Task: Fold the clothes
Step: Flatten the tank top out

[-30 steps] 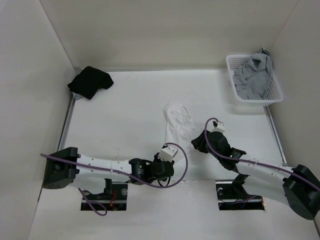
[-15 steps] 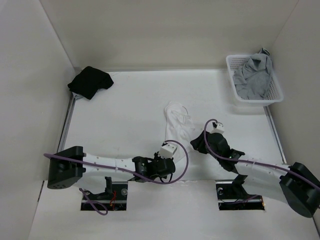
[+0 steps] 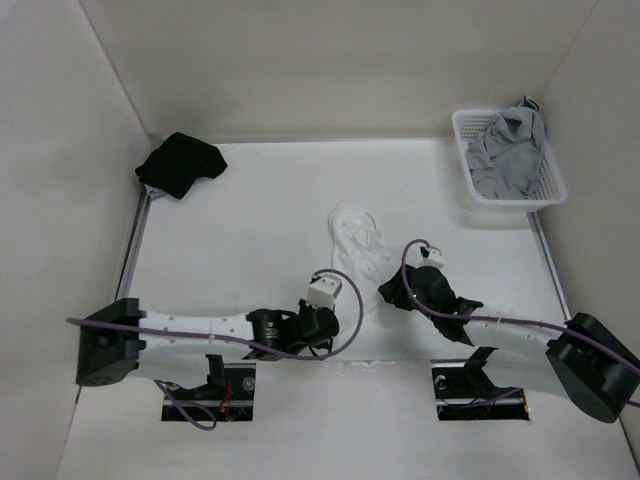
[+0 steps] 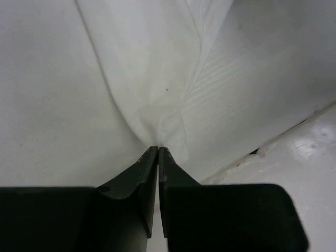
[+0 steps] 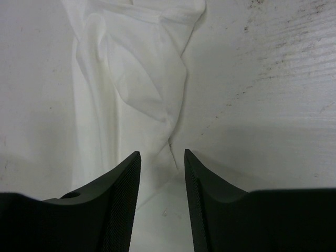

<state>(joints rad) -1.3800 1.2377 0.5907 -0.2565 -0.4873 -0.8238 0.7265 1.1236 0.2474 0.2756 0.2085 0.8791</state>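
The thin white fabric camisole top [image 3: 352, 243] lies crumpled in the middle of the white desk [image 3: 240, 220], just ahead of both arms. The left gripper [image 4: 158, 148] is pinched tight on its near hem. The right gripper [image 5: 161, 153] stands open over the neighbouring edge. The grasping step looks half done; the right must next close on cloth.
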